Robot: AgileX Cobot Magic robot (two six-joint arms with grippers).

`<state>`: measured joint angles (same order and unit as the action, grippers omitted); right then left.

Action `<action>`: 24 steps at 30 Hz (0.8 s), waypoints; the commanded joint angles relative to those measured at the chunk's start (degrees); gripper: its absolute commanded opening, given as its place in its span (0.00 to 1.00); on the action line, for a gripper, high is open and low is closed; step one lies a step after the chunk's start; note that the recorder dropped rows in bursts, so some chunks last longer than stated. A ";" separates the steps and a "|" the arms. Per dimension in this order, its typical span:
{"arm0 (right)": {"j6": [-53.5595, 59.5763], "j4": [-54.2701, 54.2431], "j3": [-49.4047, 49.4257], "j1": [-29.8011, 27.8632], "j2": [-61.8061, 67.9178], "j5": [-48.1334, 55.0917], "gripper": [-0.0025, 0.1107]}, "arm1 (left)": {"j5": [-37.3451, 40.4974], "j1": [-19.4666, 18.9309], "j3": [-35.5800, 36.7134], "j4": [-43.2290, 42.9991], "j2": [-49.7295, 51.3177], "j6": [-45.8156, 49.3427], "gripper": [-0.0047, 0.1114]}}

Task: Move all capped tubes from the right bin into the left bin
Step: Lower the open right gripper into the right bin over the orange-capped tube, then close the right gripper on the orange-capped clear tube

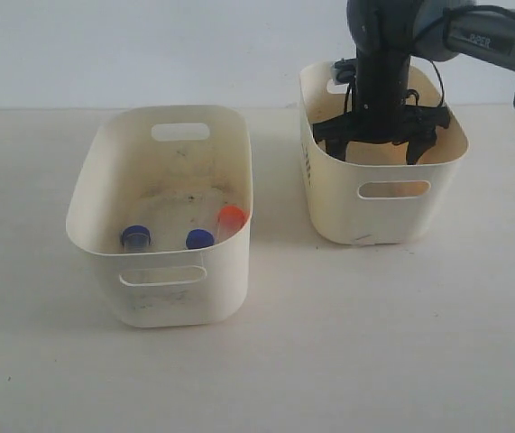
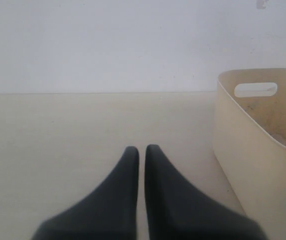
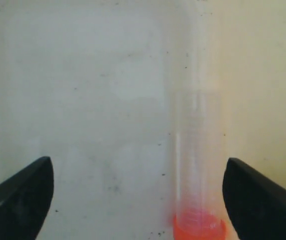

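The left bin (image 1: 90, 176) holds three capped tubes: two with blue caps (image 1: 135, 236) (image 1: 199, 238) and one with an orange-red cap (image 1: 232, 216). My right arm reaches down into the right bin (image 1: 392, 212). In the right wrist view my right gripper (image 3: 137, 161) is open just above the bin's speckled floor. A clear tube (image 3: 198, 160) with an orange-red cap (image 3: 199, 226) lies between its fingers, close to one of them and touching neither. My left gripper (image 2: 141, 148) is shut and empty over the table, beside the left bin (image 2: 243, 150).
Both bins stand apart on a pale tabletop (image 1: 284, 361) before a white wall. The right arm's dark body and cables (image 1: 379, 117) fill much of the right bin's opening, hiding its floor in the exterior view.
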<state>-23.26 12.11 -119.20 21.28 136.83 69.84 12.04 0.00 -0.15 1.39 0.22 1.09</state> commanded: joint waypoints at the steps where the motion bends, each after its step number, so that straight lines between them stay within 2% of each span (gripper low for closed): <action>1: -1.25 1.68 -0.08 -0.25 0.87 0.13 0.77 | -0.05 -0.05 0.15 0.10 -0.22 -0.12 0.08; 8: -2.01 5.31 0.39 -0.25 0.99 0.13 0.77 | 0.19 -0.05 0.15 0.10 -0.22 -0.12 0.08; 16: -1.08 5.49 7.26 -0.25 0.99 0.13 0.77 | 0.08 -0.05 0.15 0.10 -0.22 -0.12 0.08; 24: -0.17 6.47 7.26 -0.25 0.99 0.13 0.77 | 0.08 -0.05 0.15 0.10 -0.22 -0.12 0.08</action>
<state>-24.50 16.16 -112.94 22.07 137.59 68.11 12.04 0.00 -0.15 1.39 0.22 1.09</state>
